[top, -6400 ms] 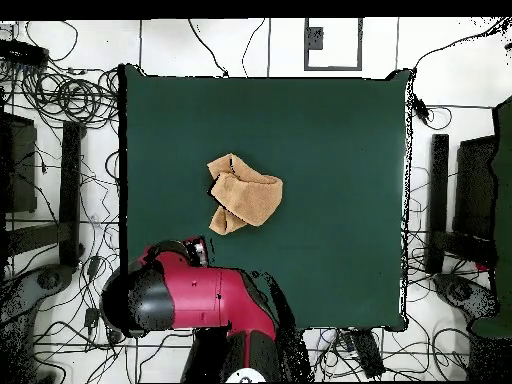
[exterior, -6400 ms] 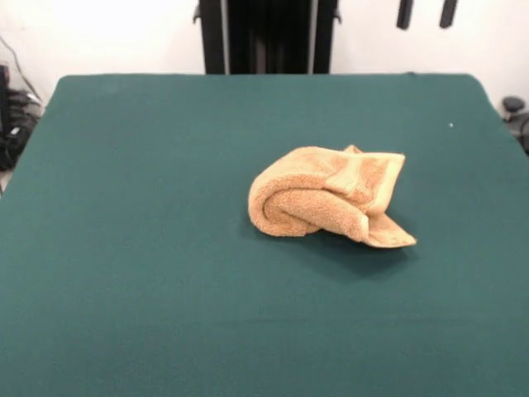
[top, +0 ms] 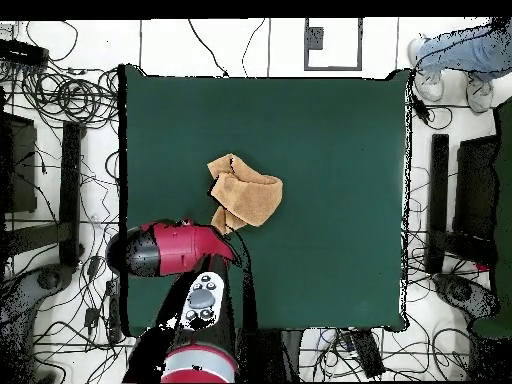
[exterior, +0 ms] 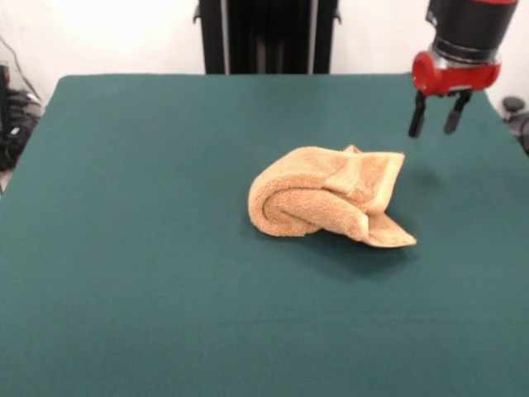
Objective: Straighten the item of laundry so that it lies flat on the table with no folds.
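Note:
The orange-tan towel lies crumpled and rolled up near the middle of the dark green table. One corner sticks out flat toward the front right. In the overhead view the towel is a bunched lump on the table. My gripper hangs open and empty above the table, to the right of and behind the towel, and clear of it. Its two dark fingers point down. In the overhead view the red arm head covers the gripper, close beside the towel's nearest edge.
The robot's black pedestal stands at the table's far edge. A person's legs and shoes show off the table's corner in the overhead view. Cables and dark equipment surround the table on the floor.
The arm has come down into the front view, so the whole gripper shows over the table. In the overhead view the gripper has hardly moved across the table. A person has appeared. The towel has not moved.

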You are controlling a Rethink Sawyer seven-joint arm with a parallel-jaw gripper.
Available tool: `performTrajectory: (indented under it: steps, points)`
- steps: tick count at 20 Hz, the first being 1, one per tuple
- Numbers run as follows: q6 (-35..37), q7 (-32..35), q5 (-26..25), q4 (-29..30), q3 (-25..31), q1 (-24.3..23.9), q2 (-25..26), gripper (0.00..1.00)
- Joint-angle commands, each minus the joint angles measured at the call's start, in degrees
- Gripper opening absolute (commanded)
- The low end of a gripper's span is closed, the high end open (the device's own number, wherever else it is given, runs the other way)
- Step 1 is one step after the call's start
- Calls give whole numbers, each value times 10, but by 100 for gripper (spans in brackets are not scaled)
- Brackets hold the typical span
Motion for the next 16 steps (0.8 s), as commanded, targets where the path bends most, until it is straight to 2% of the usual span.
performTrajectory:
  steps: [1,6,13,16]
  points:
    - [11,132,-1,-16,-39,42,12,100]
    - [-32,132,-6,-21,-72,64,-1,100]
    - [-82,126,-3,-6,-82,71,-5,100]
    - [-148,130,0,-10,-71,59,4,100]
